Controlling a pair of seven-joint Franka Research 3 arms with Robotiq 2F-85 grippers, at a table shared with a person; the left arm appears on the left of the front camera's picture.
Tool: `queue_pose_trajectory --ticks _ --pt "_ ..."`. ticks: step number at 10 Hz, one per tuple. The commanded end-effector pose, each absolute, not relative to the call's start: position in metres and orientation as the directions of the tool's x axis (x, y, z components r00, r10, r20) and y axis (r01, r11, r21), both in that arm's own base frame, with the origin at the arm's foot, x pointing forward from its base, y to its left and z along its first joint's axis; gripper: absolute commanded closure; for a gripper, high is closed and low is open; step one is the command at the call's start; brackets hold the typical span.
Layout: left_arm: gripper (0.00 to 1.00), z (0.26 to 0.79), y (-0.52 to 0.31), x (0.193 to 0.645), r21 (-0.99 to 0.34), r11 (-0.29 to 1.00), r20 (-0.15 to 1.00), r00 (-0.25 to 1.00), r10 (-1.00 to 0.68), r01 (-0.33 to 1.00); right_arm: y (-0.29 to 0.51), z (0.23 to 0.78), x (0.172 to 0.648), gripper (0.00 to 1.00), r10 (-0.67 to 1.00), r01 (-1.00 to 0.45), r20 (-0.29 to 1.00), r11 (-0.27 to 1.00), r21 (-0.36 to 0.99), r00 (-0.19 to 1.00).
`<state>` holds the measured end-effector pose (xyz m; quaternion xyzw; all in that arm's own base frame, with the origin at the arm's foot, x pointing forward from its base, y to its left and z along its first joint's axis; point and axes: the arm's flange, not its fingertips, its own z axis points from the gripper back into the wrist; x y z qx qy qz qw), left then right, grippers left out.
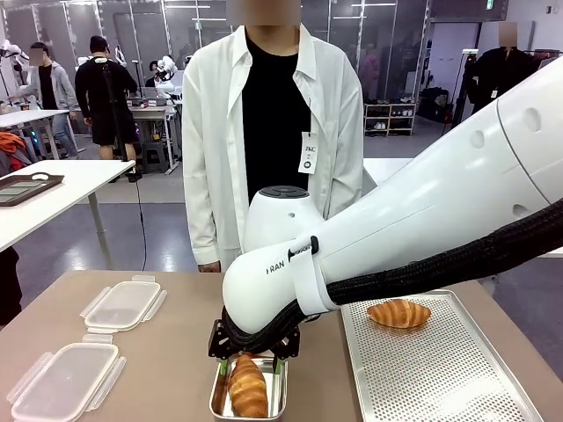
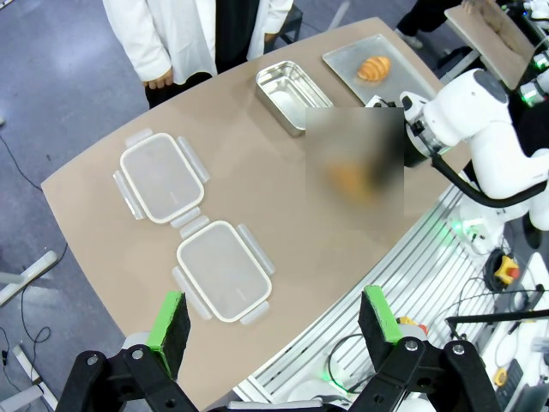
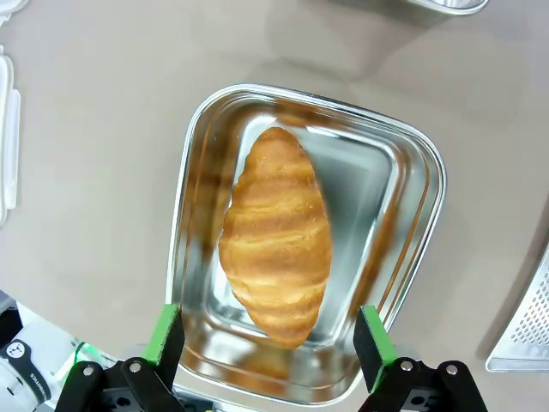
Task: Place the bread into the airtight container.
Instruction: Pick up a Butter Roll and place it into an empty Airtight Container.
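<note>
A golden croissant [image 1: 248, 387] [image 3: 276, 232] lies lengthwise inside a shiny steel container [image 1: 215, 400] [image 3: 420, 172] at the table's near edge. My right gripper [image 1: 252, 350] [image 3: 268, 339] hangs open just above it, its green pads on either side of the croissant, not touching it. A second croissant [image 1: 398, 313] [image 2: 373, 67] rests on the perforated metal tray [image 1: 440, 369]. My left gripper [image 2: 273, 319] is open and holds nothing, high over the table's near left edge.
Two clear plastic lids [image 1: 121, 304] [image 1: 62, 382] lie on the table's left side. An empty second steel container [image 2: 292, 96] sits farther back near the tray. A person in a white coat [image 1: 273, 132] stands at the far edge.
</note>
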<state>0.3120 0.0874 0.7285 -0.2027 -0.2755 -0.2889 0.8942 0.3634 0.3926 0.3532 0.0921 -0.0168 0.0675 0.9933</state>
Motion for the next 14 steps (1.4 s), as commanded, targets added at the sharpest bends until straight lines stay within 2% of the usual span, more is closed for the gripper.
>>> queue_pose_trajectory --ticks 1,10,14 --pt "0.0 0.729 0.087 0.311 -0.199 0.738 0.615 0.668 -0.419 0.645 0.394 0.352 0.365 0.0 0.13 -0.136 0.044 0.974 0.182 0.99" --pt "0.0 0.729 0.087 0.311 -0.199 0.738 0.615 0.668 -0.419 0.645 0.393 0.352 0.364 0.0 0.131 -0.137 0.044 0.974 0.18 0.99" --pt "0.0 0.729 0.087 0.311 -0.199 0.738 0.615 0.668 -0.419 0.645 0.29 0.488 0.347 0.0 0.283 -0.31 0.154 0.93 0.196 0.947"
